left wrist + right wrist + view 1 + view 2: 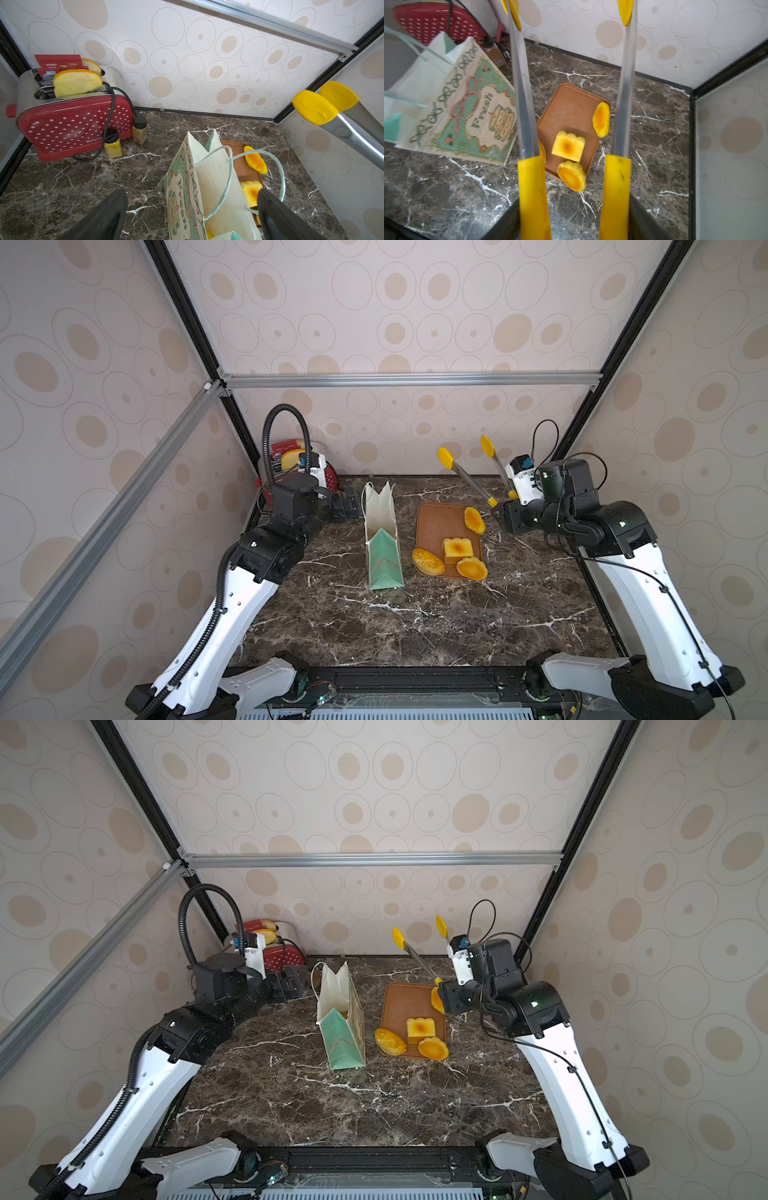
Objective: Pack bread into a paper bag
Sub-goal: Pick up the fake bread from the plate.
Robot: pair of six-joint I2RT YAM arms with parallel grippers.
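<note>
Bread [457, 549] on tray [436, 522]; marble tabletop [415, 622], walls [374, 323]; right tool [503, 504] clasps tongs [469, 479], left tool [349, 506] parted.

Bright, even, diffuse light; shadows soft.
Top views bow at edges; right wrist view blurs close tongs [523, 83] and paper bag [409, 83] edge; steel glares.

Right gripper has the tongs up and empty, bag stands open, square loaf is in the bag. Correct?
No. The square loaf sits on the brown tray, not in the paper bag, as the right wrist view shows. The rest holds: tongs up and empty in the right gripper, bag open.
</note>
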